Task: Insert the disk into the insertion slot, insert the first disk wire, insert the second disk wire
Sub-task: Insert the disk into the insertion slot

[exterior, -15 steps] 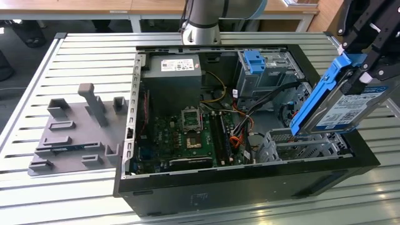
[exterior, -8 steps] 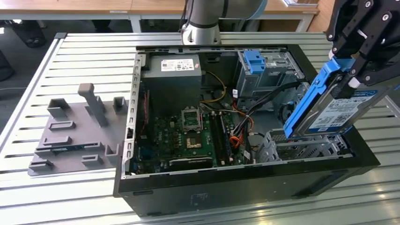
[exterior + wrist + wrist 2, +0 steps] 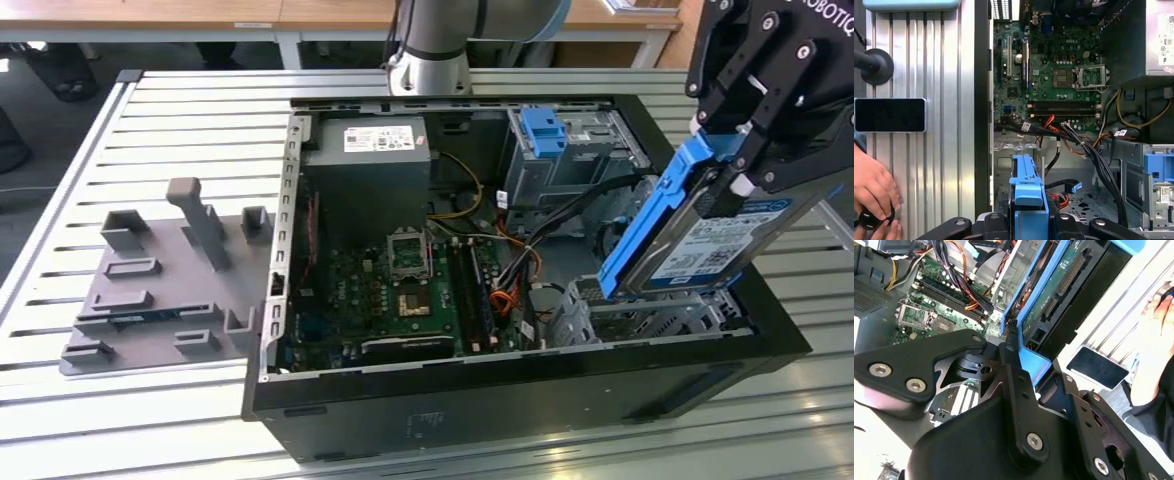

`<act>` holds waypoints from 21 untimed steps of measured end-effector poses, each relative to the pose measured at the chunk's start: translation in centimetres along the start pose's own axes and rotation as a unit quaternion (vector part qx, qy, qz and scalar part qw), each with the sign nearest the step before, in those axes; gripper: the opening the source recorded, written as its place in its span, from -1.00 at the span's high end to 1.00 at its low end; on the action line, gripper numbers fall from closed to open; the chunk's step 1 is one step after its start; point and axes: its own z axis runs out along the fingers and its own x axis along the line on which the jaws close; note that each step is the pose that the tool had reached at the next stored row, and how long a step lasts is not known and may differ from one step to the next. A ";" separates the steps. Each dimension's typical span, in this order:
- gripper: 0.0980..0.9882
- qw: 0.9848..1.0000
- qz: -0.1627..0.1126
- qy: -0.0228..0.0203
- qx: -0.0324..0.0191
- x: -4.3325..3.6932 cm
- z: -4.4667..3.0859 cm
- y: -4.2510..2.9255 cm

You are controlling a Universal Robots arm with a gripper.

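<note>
Disk: the disk (image 3: 705, 232) was tilted steeply over the corner of the case at the exterior view's right. Its labelled face looked sideways and its blue caddy ran along the edges.
Disk ends: the lower end was down at the mouth of the insertion slot (image 3: 657, 316) and the upper end was raised. It was not lying flat inside.
Slot: the low perforated silver cage sat inside the case at that corner, directly under the disk.
Gripper: the gripper (image 3: 761, 180) came down from above, its black fingers closed on either side of the disk's upper part, clamping the caddy.
Cables: a bundle of black, orange and yellow cables (image 3: 534, 235) ran just beside the slot, between it and the motherboard.
Motherboard: the green motherboard (image 3: 400, 290) lay on the case floor, near the middle.
Taller cage: a taller grey cage (image 3: 587, 160) with a blue tab (image 3: 541, 130) stood behind the slot.
Power supply: a grey power supply (image 3: 367, 175) stood at the far end, beside that cage.
Case: the black computer case (image 3: 534, 405) lay on its side, open on top.
Table: a slatted table (image 3: 187, 130) carried the case.
Fixture: a grey fixture (image 3: 160, 290) sat on the table at the exterior view's left, apart from the case.
Person: in the first wrist view a hand (image 3: 874, 187) rested on the table near a dark flat device (image 3: 890, 115).
</note>
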 end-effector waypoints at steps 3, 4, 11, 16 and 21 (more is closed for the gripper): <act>0.40 1.000 0.000 0.000 0.000 -0.24 0.16 0.01; 0.40 1.000 0.000 0.000 0.000 -0.31 0.22 0.01; 0.40 1.000 0.000 0.000 0.000 -0.48 0.85 0.05; 0.40 1.000 0.000 0.000 0.000 -0.76 1.06 0.06; 0.40 1.000 0.000 0.000 0.000 -0.95 1.37 0.06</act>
